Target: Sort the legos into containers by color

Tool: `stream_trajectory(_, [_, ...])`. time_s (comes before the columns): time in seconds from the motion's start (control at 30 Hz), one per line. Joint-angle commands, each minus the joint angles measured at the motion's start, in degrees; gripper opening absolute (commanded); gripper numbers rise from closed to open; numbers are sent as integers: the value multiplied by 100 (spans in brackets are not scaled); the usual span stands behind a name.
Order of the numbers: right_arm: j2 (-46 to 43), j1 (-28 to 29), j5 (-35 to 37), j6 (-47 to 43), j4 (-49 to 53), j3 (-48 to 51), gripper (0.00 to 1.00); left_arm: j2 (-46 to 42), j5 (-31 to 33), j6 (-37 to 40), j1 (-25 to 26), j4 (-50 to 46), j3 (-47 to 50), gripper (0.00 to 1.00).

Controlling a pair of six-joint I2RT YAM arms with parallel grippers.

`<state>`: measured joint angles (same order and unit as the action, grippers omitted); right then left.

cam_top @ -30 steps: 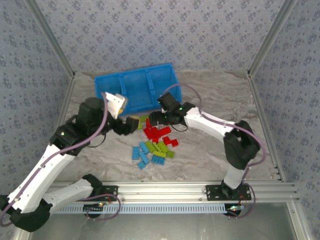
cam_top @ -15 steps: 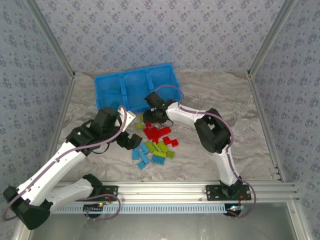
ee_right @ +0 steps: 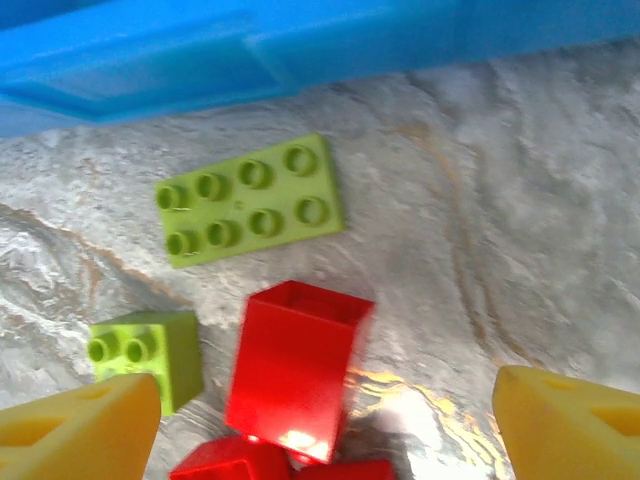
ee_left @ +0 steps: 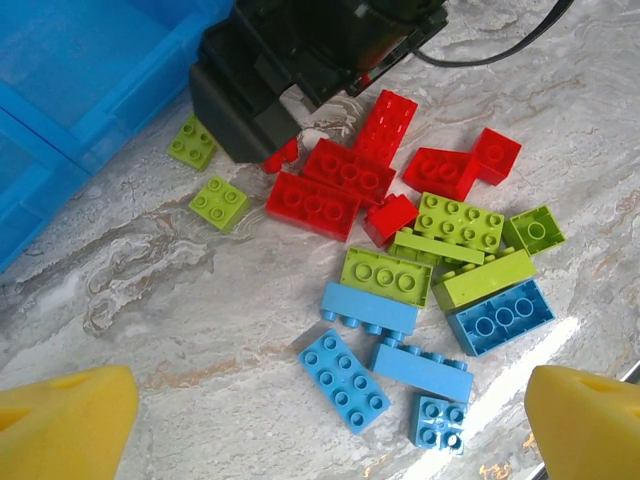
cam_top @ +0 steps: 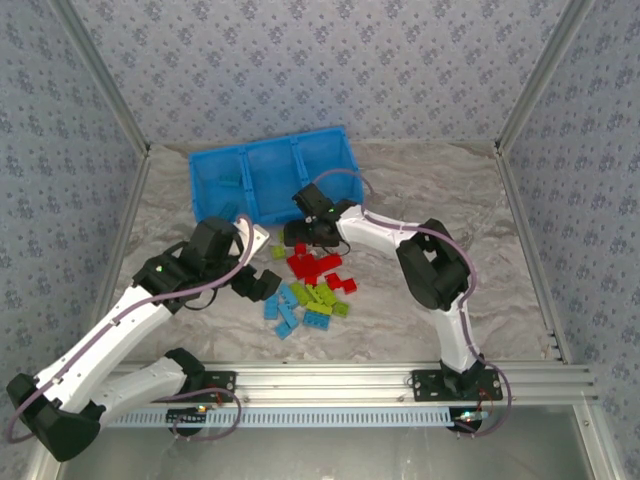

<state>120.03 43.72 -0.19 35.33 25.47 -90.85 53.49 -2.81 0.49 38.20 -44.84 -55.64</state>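
— What is hidden or hard to make out?

— The bright blue plastic tray with its three compartments is cut off by the frame in both wrist views. From above, its floors are too small to read. The yellow pads of the right gripper run off the lower corners of its own view. So do those of the left gripper. In the left wrist view, the right gripper's black body covers one end of a small red piece beside the tray.

— Where are the legos?

— In a loose pile on the marbled grey table, just in front of the tray's near wall, between the two grippers.

— And which way does the one under the right wrist point?

— The hollow red brick is tipped, its open underside toward the tray. Its long axis runs from the tray wall toward the wrist, slightly slanted. Beyond it, a lime green eight-stud plate lies studs up, its long axis nearly parallel to the tray wall. A lime green four-stud brick sits just beside the red one.

— The jaws?

— The right gripper's are spread wide and hold nothing; the hollow red brick lies between the pads and touches neither. The left gripper's are also wide apart and empty. The light blue bricks lie between and just ahead of its pads. The lime green bricks and the red cluster lie farther out, toward the tray.
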Motion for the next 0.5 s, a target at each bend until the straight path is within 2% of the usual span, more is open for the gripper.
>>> stream_trajectory(0.0, [352,94,262,174,207,-274,88,-122,129,55,-40,49,18,99])
stream_trajectory(0.07, [501,86,317,176,228,-317,82,-145,140,54,-45,53,43,99])
stream_trajectory(0.23, [437,107,354,170,167,-186,51,-185,17,136,-50,88,62,99])
stream_trajectory(0.33, [-42,93,530,134,-49,174,37,-231,-316,190,-52,130,84,99])
stream_trajectory(0.4, [-621,92,751,-22,-376,621,27,-331,-803,254,-49,270,134,99])
stream_trajectory(0.47, [-1177,60,931,-289,-636,1009,26,-458,-1155,297,-54,400,197,99])
